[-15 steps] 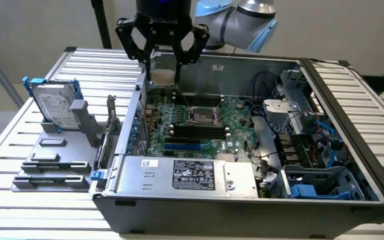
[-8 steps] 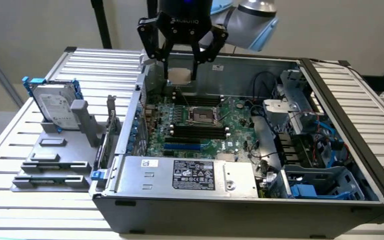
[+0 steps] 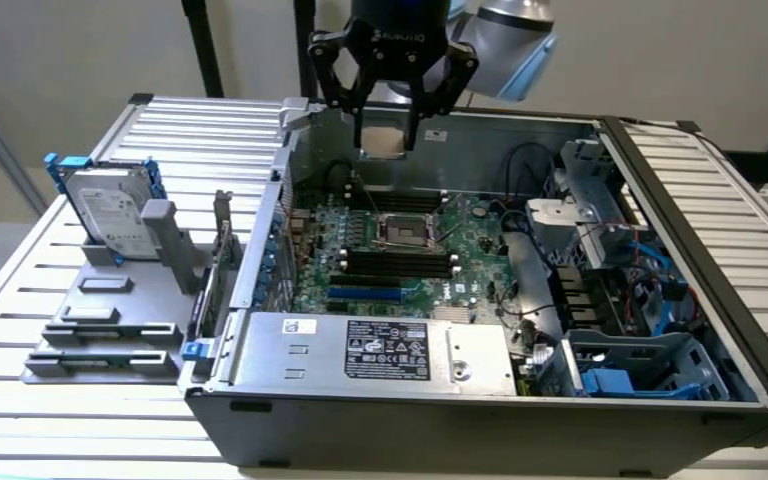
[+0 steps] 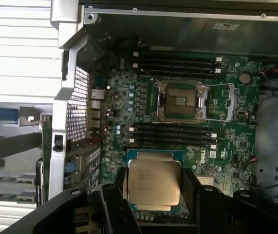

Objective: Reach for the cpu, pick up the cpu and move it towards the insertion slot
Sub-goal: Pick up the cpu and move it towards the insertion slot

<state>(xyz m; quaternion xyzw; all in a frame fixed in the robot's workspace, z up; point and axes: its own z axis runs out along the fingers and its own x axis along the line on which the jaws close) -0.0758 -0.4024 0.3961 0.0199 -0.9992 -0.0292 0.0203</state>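
The gripper [image 3: 387, 135] hangs above the far side of an open computer case [image 3: 491, 420], its black fingers [image 3: 355, 125] clamped on the cpu [image 3: 384, 142], which sits flat between them, lifted clear of the board. In the wrist view the cpu [image 4: 154, 182] shows its silvery top with a pale rim, a dark finger [image 4: 192, 187] pressed against each of two opposite edges.

The slot [image 3: 404, 232] lies on the green motherboard [image 3: 471, 245] inside the case, nearer the camera than the held cpu and below it. In the wrist view the slot [image 4: 180, 101] shows a shiny metal frame around a dark centre, with its retaining bracket swung open to one side. Long black memory slots [image 4: 173, 132] run on both sides of it; the cpu hovers over the board just beyond one set of them, well apart from the slot.

On the slatted table [image 3: 37, 300], at the exterior view's left, a hard drive [image 3: 107, 212] in a blue bracket stands upright in a grey holder [image 3: 104, 320]. The power supply [image 3: 384, 350] fills part of the near edge of the case.
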